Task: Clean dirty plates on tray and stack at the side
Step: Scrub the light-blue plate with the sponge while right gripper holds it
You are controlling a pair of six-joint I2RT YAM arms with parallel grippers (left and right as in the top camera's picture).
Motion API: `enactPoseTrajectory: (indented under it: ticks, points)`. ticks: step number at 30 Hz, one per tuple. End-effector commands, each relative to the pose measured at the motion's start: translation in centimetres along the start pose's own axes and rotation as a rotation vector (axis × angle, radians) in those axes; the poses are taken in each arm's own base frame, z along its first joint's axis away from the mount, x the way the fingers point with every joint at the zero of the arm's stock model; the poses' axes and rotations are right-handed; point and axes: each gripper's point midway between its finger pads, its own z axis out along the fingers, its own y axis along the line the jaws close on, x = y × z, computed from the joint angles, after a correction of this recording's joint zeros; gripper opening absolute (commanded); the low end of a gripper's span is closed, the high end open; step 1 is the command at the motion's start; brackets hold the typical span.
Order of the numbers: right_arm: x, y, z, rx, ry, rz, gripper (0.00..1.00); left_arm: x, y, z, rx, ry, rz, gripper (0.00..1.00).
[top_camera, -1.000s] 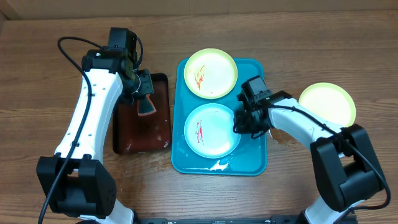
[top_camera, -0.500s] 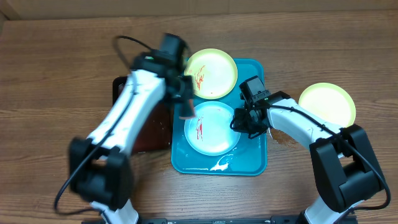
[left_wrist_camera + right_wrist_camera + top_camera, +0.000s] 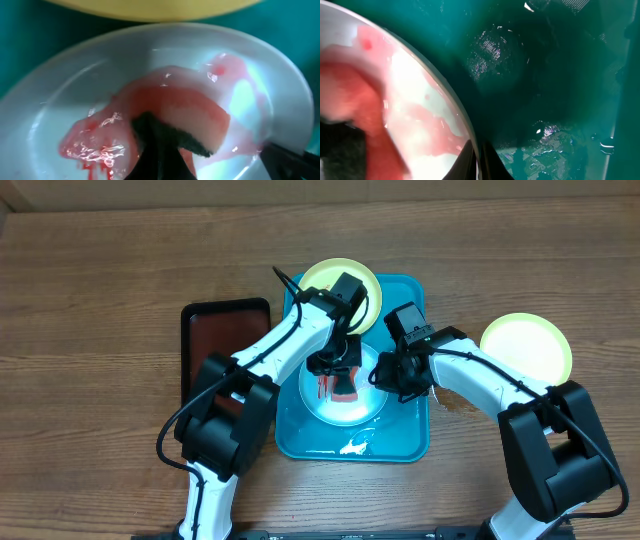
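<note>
My left gripper (image 3: 340, 370) is clamped on the sponge (image 3: 187, 117), pressed on the white plate (image 3: 358, 412) in the tray (image 3: 410, 442); my right gripper (image 3: 384, 376) pinches its rim. If that wet rim slips free, scrubbing could skate the plate and spread the red smear (image 3: 95, 145).
</note>
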Motion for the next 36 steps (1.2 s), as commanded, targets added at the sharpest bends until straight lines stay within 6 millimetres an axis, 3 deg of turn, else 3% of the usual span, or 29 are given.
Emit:
enactPoseTrajectory:
  ticks: [1, 2, 6, 10, 14, 19, 23, 29, 36]
  points:
    - [-0.5, -2.9, 0.7, 0.131, -0.036, 0.051, 0.04, -2.3, 5.3, 0.3, -0.199, -0.066, -0.105, 0.04]
    - [-0.5, -2.9, 0.7, 0.133, -0.035, 0.051, 0.04, -2.7, 6.8, -0.4, -0.259, -0.08, -0.118, 0.04]
    - [-0.5, -2.9, 0.7, 0.133, -0.035, 0.051, 0.04, -3.4, 9.6, -1.4, -0.381, -0.106, -0.082, 0.04]
    - [-0.6, -2.9, 0.7, 0.13, -0.039, 0.051, 0.04, -3.5, 9.6, -1.4, -0.386, -0.093, 0.024, 0.04]
    - [-0.6, -2.9, 0.7, 0.13, -0.038, 0.051, 0.04, -2.4, 5.9, -0.3, -0.207, -0.03, 0.072, 0.04]
    - [-0.6, -2.9, 0.7, 0.13, -0.039, 0.051, 0.04, -0.5, -1.9, 0.5, 0.168, 0.055, 0.124, 0.04]
    - [-0.8, -3.2, 0.7, 0.15, -0.053, 0.069, 0.04, 1.2, -4.1, 1.1, 0.219, 0.087, 0.157, 0.04]
    - [-1.1, -4.1, 0.5, 0.172, -0.065, 0.151, 0.04, 3.1, -2.4, 1.5, 0.088, 0.129, 0.163, 0.04]
    - [-1.0, -4.4, 0.5, 0.176, -0.055, 0.158, 0.04, 2.8, 1.7, 0.5, -0.067, 0.149, 0.076, 0.04]
